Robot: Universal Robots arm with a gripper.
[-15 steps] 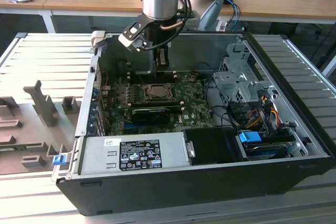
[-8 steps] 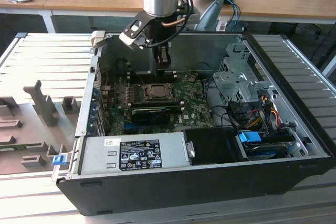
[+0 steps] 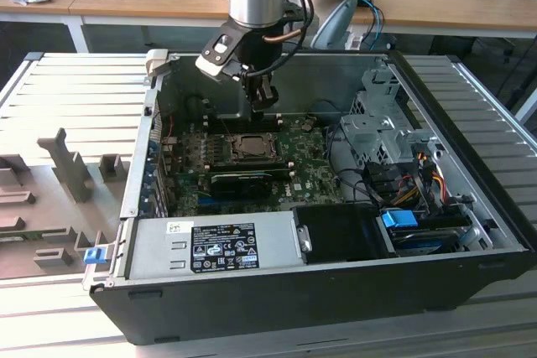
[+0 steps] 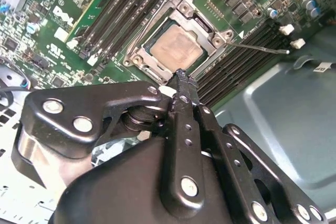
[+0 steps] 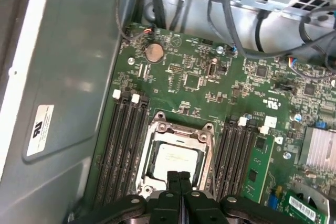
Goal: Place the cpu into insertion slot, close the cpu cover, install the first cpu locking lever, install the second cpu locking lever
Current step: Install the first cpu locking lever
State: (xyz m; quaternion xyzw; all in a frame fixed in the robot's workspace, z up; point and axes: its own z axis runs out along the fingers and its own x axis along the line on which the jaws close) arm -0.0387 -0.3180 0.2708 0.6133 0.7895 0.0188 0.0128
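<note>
Case (image 3: 470, 132) lies on its side on the desk (image 3: 75, 81), open side up, so the motherboard (image 5: 194, 77) faces the arm coming down from above.

The cpu (image 4: 176, 50) is already in the slot (image 4: 199, 24): flat, metal top up, square with the frame, which it needs to be for the cover to clamp it. The cover (image 4: 178, 18) looks folded down over it, with the silver frame all round and the cpu top showing through the cut-out. Both wrist views agree on this (cpu (image 5: 176, 160), cover (image 5: 181, 129)). In the exterior view the cpu (image 3: 250, 147) sits mid-board, with the gripper (image 3: 265, 106) hanging above it and a bit toward the case's back wall, apart from the board.

The gripper (image 4: 181, 77) is closed, fingers pressed together, with nothing between them. That looks like a pusher pose rather than a grasp: a single narrow tip suits poking at a cover edge or a thin rod. In the first wrist view the gripper (image 5: 179, 178) tip lines up just beside the cover's near edge. I cannot tell whether it touches.

A thin lever (image 4: 262, 49) juts out from the socket's side over the memory slots (image 4: 236, 61). Judging by its angle it is not latched. I cannot make out the second lever.

Stage, as I judge it: cpu placed, cover down, levers not yet locked.
</note>
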